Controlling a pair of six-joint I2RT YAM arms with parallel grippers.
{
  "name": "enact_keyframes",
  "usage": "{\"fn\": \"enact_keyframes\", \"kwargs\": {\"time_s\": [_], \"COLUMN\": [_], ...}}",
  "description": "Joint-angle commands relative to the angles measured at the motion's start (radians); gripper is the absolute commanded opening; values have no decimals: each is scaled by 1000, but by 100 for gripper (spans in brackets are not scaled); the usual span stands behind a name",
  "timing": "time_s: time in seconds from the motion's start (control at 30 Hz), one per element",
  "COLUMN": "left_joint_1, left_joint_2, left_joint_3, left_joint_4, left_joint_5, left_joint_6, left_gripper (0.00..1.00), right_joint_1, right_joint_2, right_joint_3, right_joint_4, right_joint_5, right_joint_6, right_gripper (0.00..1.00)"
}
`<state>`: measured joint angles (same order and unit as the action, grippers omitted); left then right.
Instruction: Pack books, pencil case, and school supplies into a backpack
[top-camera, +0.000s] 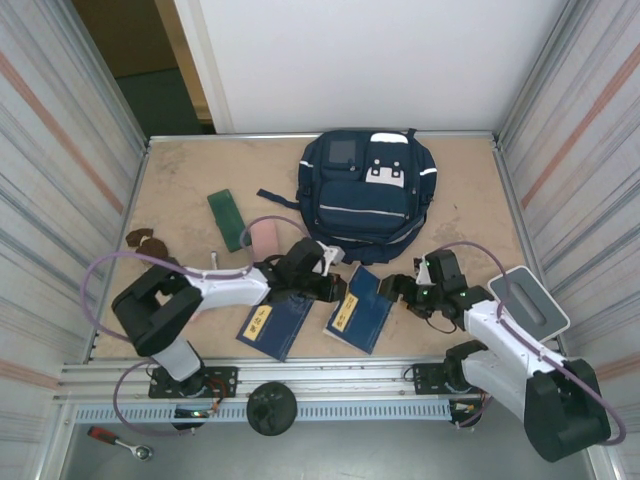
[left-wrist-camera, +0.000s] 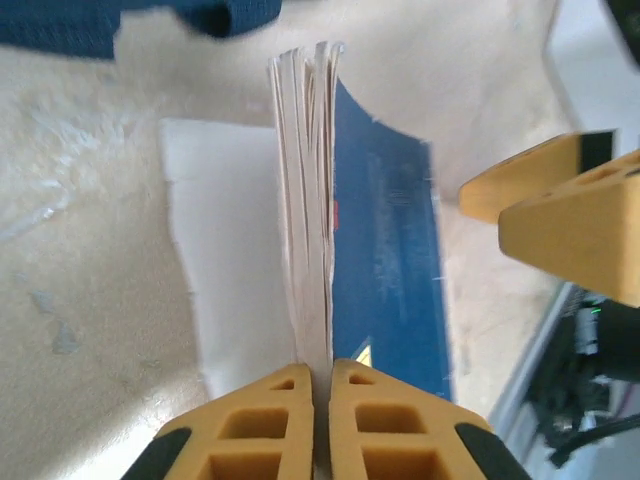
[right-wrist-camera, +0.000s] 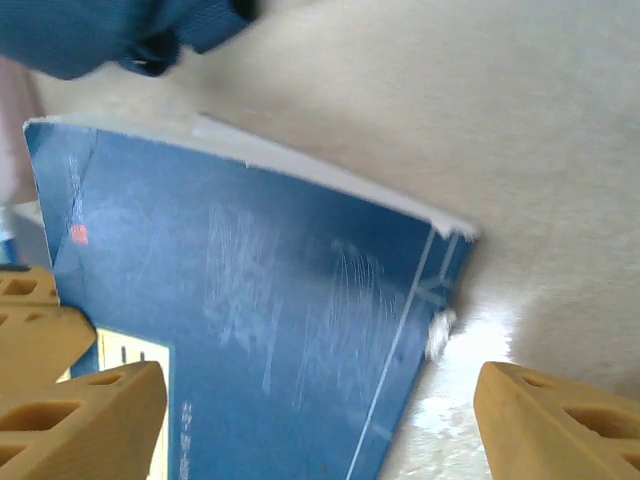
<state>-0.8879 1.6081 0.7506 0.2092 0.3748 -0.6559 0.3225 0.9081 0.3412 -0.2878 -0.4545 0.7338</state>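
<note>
Ribbed metal walls (top-camera: 60, 170) flank a pale, scuffed tabletop (top-camera: 480, 200); a white panel (top-camera: 380, 60) rises beyond the left gripper (top-camera: 340, 288), a dim doorway (top-camera: 150, 60) off to its left.

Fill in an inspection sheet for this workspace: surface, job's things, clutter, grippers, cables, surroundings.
surface: pale tan scuffed table top.
job's things: large navy-blue fabric backpack at the far middle; pale pink soft pencil case to its left; two thin navy-blue softcover books nearer the arms, left book lying flat, right book between the grippers.
clutter: flat green oblong; brown lumpy pieces.
grippers: left gripper shut on the right book's white pages; right gripper open over its cover.
cables: purple cables loop off both arms.
surroundings: corrugated grey walls; black round knob and red-handled tool below the rail.
</note>
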Motion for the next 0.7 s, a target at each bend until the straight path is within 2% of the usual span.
{"fn": "enact_keyframes", "kwargs": {"time_s": [0.0,0.13,0.27,0.37,0.5,0.53,0.57,0.67], "left_joint_1": [45,68,99,127,154,160,165,183], "left_joint_2": [-73,-113,-141,-149,-147,-148,-148,-145], "left_joint_3": [-57,-95,-135,-163,-195,-203,-212,-231], "left_joint_4": [212,292,383,453,524,540,555,553], "left_joint_5": [72,110,151,184,208,210,211,194], "left_joint_6": [-108,-155,-202,-237,-278,-288,-297,-301], "left_gripper": [0,0,0,0,0,0,0,0], "right_joint_1": [-11,-11,11,43,83,95,116,138], "right_joint_2": [-53,-61,-23,31,163,184,217,257], "right_joint_3": [-31,-85,-104,-97,-87,-83,-74,-71], "right_joint_4": [70,213,335,409,593,622,667,763], "right_joint_5": [-157,-186,-206,-198,-236,-240,-250,-266], "right_joint_6": [-37,11,20,3,37,39,45,77], "right_gripper": [87,93,94,94,91,89,84,58]}}
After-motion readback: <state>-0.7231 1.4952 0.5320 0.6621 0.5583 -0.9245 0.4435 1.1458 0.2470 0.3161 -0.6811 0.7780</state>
